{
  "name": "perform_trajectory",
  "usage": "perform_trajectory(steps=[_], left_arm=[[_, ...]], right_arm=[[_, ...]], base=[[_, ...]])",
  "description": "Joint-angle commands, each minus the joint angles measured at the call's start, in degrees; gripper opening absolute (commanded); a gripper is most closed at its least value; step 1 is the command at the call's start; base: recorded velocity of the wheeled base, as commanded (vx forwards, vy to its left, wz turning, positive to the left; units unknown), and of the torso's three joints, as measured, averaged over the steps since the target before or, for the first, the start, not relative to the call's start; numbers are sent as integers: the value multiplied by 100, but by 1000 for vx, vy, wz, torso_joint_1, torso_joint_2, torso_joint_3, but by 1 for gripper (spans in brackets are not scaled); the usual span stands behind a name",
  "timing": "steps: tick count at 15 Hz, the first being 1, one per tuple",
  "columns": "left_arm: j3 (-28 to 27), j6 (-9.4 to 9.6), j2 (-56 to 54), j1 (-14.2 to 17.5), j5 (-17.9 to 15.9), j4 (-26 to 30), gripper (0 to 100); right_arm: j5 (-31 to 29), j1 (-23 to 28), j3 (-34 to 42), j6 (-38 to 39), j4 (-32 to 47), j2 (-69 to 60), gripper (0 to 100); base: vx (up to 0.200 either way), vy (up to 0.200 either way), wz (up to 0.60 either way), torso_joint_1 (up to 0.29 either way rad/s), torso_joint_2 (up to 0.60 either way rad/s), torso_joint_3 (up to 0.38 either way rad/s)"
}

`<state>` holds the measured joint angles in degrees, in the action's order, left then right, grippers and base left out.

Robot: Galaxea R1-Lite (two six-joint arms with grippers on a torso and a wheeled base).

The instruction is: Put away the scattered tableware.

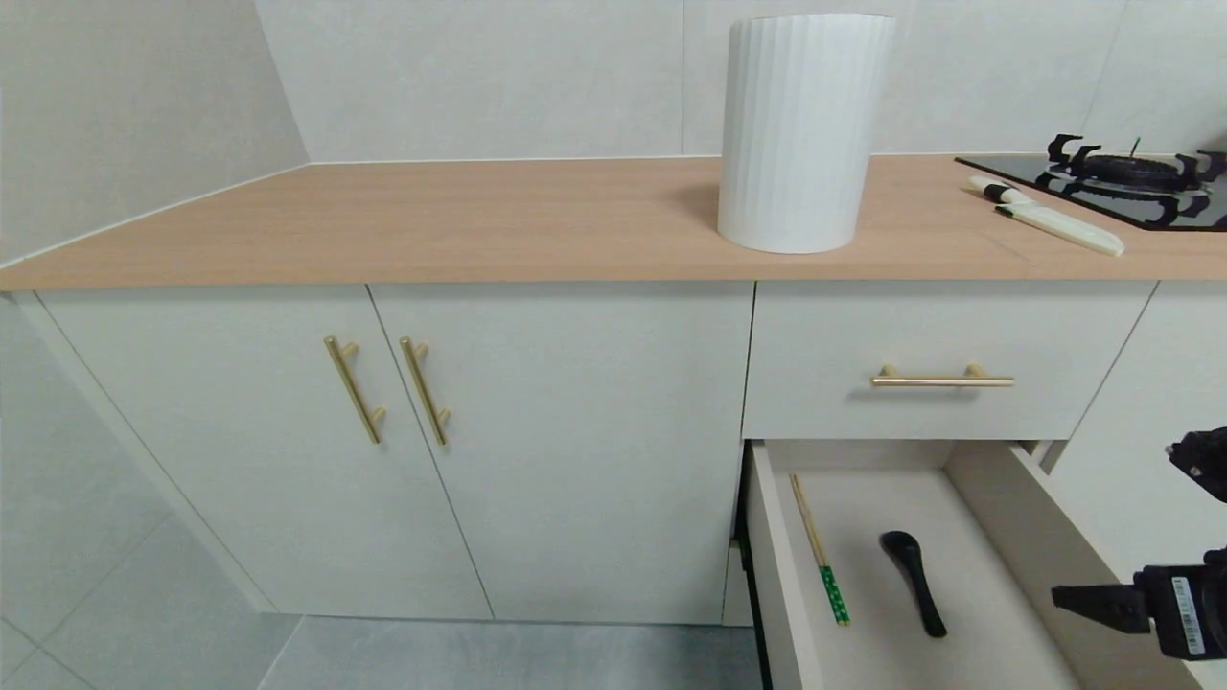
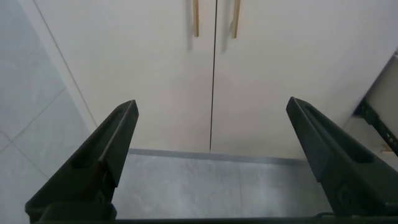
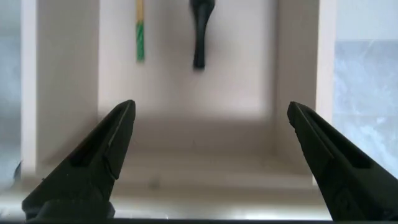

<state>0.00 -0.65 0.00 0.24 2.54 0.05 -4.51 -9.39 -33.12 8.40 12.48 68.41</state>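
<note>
Head view: white kitchen cabinets sit under a wooden counter (image 1: pixel 479 216). At 5 o'clock in this view the lower drawer (image 1: pixel 778 565) stands pulled out. Inside it a pair of chopsticks (image 1: pixel 820 556) with green ends lies along the left wall. A black spoon (image 1: pixel 913 570) lies at 3 o'clock of them, near but not touching. The upper drawer (image 1: pixel 942 335) is closed. At 1 o'clock a tall white ribbed container (image 1: pixel 800 134) stands on the counter. At 3 o'clock of it, well apart, a knife (image 1: pixel 1050 218) with a pale blade lies just beside the stove (image 1: pixel 1131 182).

My right gripper (image 3: pixel 210 107) hangs over the front of the open drawer, fingers spread wide with nothing between them. My left gripper (image 2: pixel 211 104) is also spread apart and empty, low in front of the 2 cabinet doors (image 2: pixel 155 74), near the floor.

I judge the stowing to be nearly finished, with 2 pieces already in the drawer. The knife may be the last loose piece. If so, the next move calls for raising an arm toward 2 o'clock and closing on the handle, not the blade. If not, all that remains is pushing the drawer front toward 12 o'clock until it shuts.
</note>
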Motion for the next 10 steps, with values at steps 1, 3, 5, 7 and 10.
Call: perform_trajectory(steps=[1,3,5,7,10], left_arm=[[0,-6,0,2,1,4,100],[0,-6,0,2,1,-5,100],[0,-6,0,2,1,-5,100],[0,-6,0,2,1,4,100],[0,-6,0,2,1,-5,100]], right_arm=[[143,-2,-10,-5,351,-522,100],[179,-11,-28,-14,764,-689,100],[223,-11,-10,-58,1054,-724,100],[442,-11,43,-242,1292,-663,100],[820,-11,95,-418,1397,-100,100]], base=[[-200,0,0,-7,7,2],[-200,0,0,0,0,5],[-100,0,0,-1,1,4],[0,0,0,0,0,0],[0,0,0,0,0,0]])
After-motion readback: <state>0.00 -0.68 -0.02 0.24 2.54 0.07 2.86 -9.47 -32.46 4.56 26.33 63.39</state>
